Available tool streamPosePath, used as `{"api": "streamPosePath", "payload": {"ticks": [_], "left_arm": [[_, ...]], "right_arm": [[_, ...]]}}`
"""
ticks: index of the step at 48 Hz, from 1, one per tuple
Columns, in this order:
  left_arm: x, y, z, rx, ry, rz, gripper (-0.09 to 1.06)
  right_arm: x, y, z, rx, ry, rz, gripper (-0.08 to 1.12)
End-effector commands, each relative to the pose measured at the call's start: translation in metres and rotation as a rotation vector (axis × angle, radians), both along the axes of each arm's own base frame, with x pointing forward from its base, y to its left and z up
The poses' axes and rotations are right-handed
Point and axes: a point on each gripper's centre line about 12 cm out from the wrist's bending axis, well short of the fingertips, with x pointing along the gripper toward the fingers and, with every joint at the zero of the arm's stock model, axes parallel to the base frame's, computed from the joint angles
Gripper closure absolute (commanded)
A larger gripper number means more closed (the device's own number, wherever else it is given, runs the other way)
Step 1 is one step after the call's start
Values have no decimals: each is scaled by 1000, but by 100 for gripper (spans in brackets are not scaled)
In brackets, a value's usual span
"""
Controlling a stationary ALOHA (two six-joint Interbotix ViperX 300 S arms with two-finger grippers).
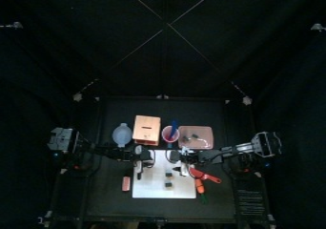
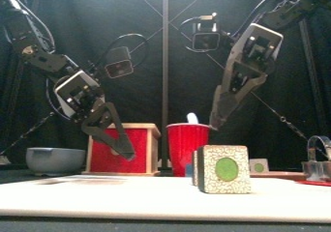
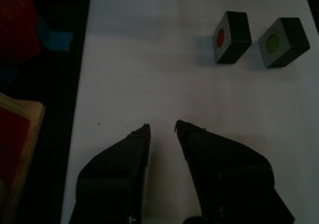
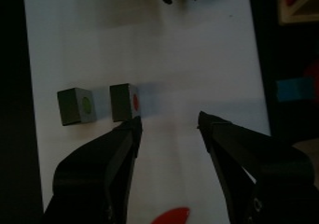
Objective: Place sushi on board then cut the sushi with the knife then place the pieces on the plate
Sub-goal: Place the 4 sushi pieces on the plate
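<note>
The left gripper (image 3: pixel 162 127) hangs over the white cutting board (image 3: pixel 149 69) with its jaws only a narrow gap apart. Nothing is between them and they touch nothing. The right gripper (image 4: pixel 169 118) is also above the board, with its jaws spread wide and empty.

Some sushi lies on the board as two separate pieces, side by side with a small gap between them. One piece has a red centre (image 3: pixel 232 36) and the other a green centre (image 3: pixel 283 41). Both stand clear of the grippers: they are ahead of the left gripper's tips and off to one side of the right gripper's jaws. From the front, the green-centred piece stands upright on the board, near the camera and below the right gripper.

A red knife (image 1: pixel 204 178) lies at the right edge of the board, and neither gripper holds it.

Along the back of the bench sit a blue-grey bowl (image 2: pixel 56 159), a wooden box with a red drawer front (image 2: pixel 123 149), a red cup (image 2: pixel 189 147) and the pink tray (image 1: pixel 195 135). More sushi can be seen on the tray.
</note>
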Motion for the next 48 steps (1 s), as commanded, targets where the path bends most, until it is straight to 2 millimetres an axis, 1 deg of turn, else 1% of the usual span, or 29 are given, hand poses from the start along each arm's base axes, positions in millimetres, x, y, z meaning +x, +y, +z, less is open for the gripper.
{"api": "streamPosePath", "payload": {"ticks": [1,6,14,19,31,39,43,46,48], "left_arm": [[6,1,9,-3,-32,5,25],[5,1,8,-3,-28,5,26],[5,2,8,-2,-28,6,26],[5,3,8,0,-28,8,26],[4,3,6,0,-21,10,26],[5,3,7,-1,-23,11,26],[4,3,6,-1,-23,11,26],[5,3,6,-2,-23,12,26],[5,3,6,0,-21,10,25]], "right_arm": [[15,8,9,12,-34,11,18],[23,18,1,18,-17,29,18],[32,30,-5,33,-3,45,18],[35,35,-10,40,8,49,18],[41,37,-27,33,45,53,19],[41,36,-39,17,81,59,25],[43,36,-41,21,86,55,32],[43,35,-38,29,80,45,41],[43,34,-35,38,75,37,44]]}}
